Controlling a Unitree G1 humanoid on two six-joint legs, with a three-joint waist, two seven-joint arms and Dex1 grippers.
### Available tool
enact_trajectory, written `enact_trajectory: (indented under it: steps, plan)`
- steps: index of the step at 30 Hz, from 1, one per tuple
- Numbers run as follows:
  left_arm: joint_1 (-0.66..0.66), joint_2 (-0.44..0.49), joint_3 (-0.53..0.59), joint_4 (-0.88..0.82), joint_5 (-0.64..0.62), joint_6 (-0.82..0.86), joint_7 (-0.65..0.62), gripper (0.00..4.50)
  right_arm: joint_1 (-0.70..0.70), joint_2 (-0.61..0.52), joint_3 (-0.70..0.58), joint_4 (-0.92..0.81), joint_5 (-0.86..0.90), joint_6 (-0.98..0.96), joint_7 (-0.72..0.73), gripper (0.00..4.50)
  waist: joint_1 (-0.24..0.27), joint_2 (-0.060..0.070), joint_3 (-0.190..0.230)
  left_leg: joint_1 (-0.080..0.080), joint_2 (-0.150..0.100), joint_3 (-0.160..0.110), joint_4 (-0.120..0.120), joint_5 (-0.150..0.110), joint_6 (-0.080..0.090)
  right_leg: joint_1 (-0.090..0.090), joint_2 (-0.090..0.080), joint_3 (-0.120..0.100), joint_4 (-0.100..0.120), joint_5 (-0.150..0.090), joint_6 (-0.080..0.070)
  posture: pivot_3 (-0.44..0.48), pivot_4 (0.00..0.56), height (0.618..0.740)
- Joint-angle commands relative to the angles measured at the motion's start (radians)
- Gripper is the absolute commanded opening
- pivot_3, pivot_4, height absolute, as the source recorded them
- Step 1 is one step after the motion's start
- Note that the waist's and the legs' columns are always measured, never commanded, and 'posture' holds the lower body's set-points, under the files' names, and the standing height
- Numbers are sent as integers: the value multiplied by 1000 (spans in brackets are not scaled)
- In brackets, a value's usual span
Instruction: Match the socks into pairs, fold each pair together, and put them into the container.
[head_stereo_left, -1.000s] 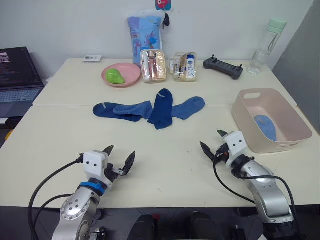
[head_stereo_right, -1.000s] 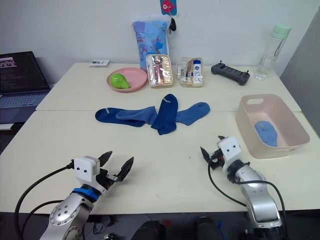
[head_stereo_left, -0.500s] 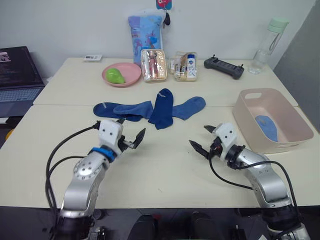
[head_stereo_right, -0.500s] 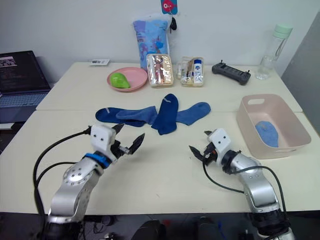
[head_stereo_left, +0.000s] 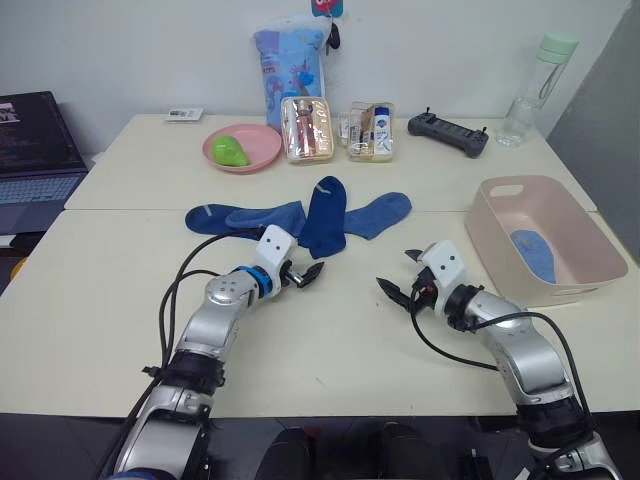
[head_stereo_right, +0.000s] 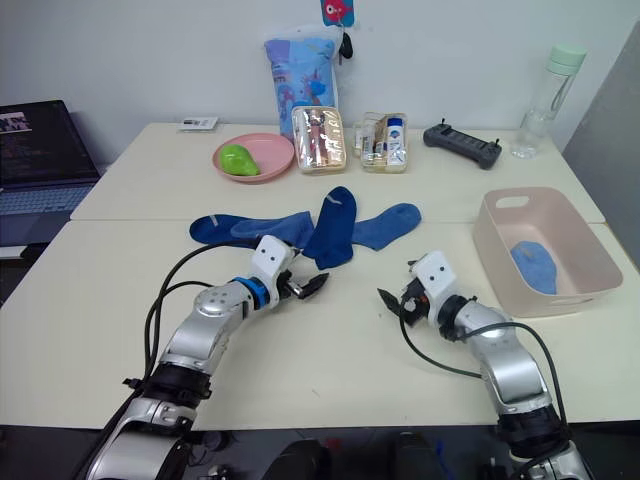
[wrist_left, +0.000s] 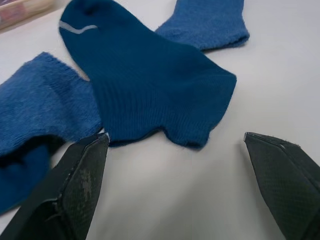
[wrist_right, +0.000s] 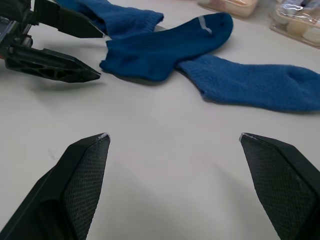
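Left gripper: fingers spread wide, holding nothing, low over the worktop, tips just short of the cuff end of the dark navy sock. Right gripper: fingers also spread wide, empty, hovering above bare worktop, pointed toward the sock row and the left gripper.

Socks in a row across the middle of the worktop: dark navy sock lying front-to-back, pale mark at its toe, overlapping a medium blue sock on the robot's right and another medium blue sock on its left; farther left a dark blue sock with pale toe mark, partly under its neighbour. Exact count in the overlap hard to tell.

Container, pale pink tub, at the right edge of the worktop, well apart from the row; one lighter blue sock lying inside it.

Beyond the row: pink plate with a green object, two clear boxes, patterned bag, black controller, bottle. Laptop off to the left.
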Motion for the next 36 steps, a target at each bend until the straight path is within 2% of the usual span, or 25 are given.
enact_trajectory:
  steps: [1, 4, 7, 18, 19, 22, 24, 30, 33, 36]
  plan:
    - [-52, -23, -6, 59, 16, -63, -16, 4500, 2, -9, -21, -37, 7, -9, -9, 4461, 0, 0, 0, 0, 0, 0, 0, 0, 0, 0, 0, 0, 0, 0, 0, 0, 150, 740]
    - [-88, -34, -8, 133, 46, -97, 4, 4500, 12, -12, -24, -49, 5, -5, -16, 4461, 0, 0, 0, 0, 0, 0, 0, 0, 0, 0, 0, 0, 0, 0, 0, 0, 150, 740]
    - [-114, -46, 1, 188, 55, -109, 20, 3883, 15, -11, -18, -59, -2, -2, -27, 4500, -1, 0, 0, 0, 0, 0, 0, 0, 0, 0, 0, 0, 0, 0, 0, 0, 150, 740]
    - [-110, -69, 45, 180, 16, -122, -8, 212, -2, 16, -17, -74, 7, 21, -58, 4500, -1, 0, 0, 0, 0, 0, 0, 0, 0, 0, 0, 0, 0, 0, 1, 0, 150, 740]
    - [-104, -66, 47, 171, 16, -121, -9, 18, -5, 18, -16, -70, 4, 19, -59, 4500, -1, 0, 0, 0, 0, 0, 0, 0, 0, 0, 0, 0, 0, 0, 1, 0, 150, 740]
    - [-80, -60, 58, 118, 7, -111, -4, 18, -9, 18, -16, -61, 1, 14, -59, 4500, -2, 0, 0, 0, 0, 0, 0, 0, 0, 0, 0, 0, 0, 0, 1, 0, 150, 740]
    - [-27, -41, 43, 18, -11, -80, -54, 18, -10, 16, -23, -56, 4, 10, -60, 4500, -2, 0, 0, 0, 0, 0, 0, 0, 0, 0, 0, 0, 0, 0, 1, 0, 150, 740]
    - [210, 114, -55, -398, -28, 2, -255, 18, -23, 0, -46, -25, 7, -4, -56, 4500, -9, 1, 0, -1, 1, 0, -1, 0, 0, -1, 0, 1, -1, 0, 0, 0, 150, 740]
    - [285, 180, -95, -516, -12, 13, -306, 18, -24, -8, -47, -10, 4, -15, -50, 4500, -2, 1, 1, -1, 0, 0, -1, 0, 0, -1, -1, 0, 0, 0, 0, 0, 150, 740]
    - [398, 291, -125, -653, -45, 56, -411, 18, -32, -16, -46, 7, 3, -21, -39, 4500, -5, 1, 1, 0, 0, 0, -1, 0, 0, 0, -1, 1, 0, 0, 0, 0, 150, 740]
